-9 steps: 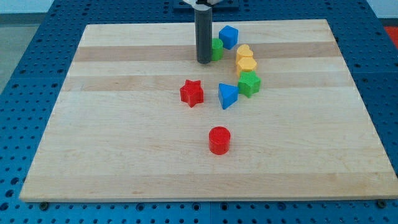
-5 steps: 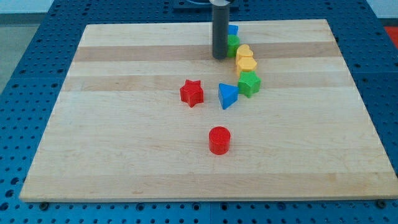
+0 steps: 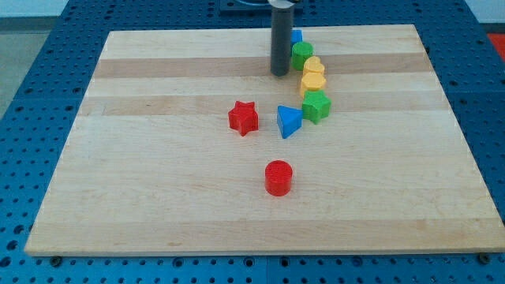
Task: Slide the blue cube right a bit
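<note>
Near the table's top edge, slightly right of its middle: small blue plastic cube (image 3: 297, 36), mostly hidden behind the straight dark rod, only a right-hand sliver showing. Rod's lower end, my tip (image 3: 279, 74), planted on the light wooden table top (image 3: 158, 181), just left of and a little toward the bottom edge from the cube. Contact with the cube impossible to judge, rod in the way. No pincer on this arm, just the rod, so nothing to report as apart or together.

Key relation: cube lying up and right of my tip, so a rightward sweep from this spot likely meets the round green block (image 3: 302, 53) first, sitting just right of the rod and touching or nearly touching the cube's lower side. Probably better to shift toward the top edge, level with the cube, then push right.

Further toward the bottom edge, a tight column: yellow rounded block (image 3: 313, 65), yellow hexagonal block (image 3: 313, 82), green star-like block (image 3: 316, 106). Elsewhere: blue wedge-like block (image 3: 289, 121), red star block (image 3: 244, 117), red cylinder (image 3: 278, 177) toward the bottom edge.
</note>
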Motion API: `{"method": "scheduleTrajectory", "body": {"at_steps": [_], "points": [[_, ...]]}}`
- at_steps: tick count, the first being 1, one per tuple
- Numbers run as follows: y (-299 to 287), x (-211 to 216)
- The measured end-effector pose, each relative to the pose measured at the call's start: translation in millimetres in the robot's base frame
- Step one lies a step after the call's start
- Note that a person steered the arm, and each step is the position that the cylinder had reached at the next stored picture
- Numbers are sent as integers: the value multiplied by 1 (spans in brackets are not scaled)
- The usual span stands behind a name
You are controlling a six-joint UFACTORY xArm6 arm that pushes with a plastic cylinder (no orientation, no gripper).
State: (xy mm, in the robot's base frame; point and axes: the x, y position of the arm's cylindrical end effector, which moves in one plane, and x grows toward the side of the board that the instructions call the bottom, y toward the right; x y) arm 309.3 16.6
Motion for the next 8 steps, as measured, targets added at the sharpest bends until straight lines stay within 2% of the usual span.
{"method": "scheduleTrajectory", "body": {"at_steps": [1,2,3,5,7,8], "points": [[-13,-18],[17,-65],[34,-78],[37,-78],[98,-64],[98,-63]]}}
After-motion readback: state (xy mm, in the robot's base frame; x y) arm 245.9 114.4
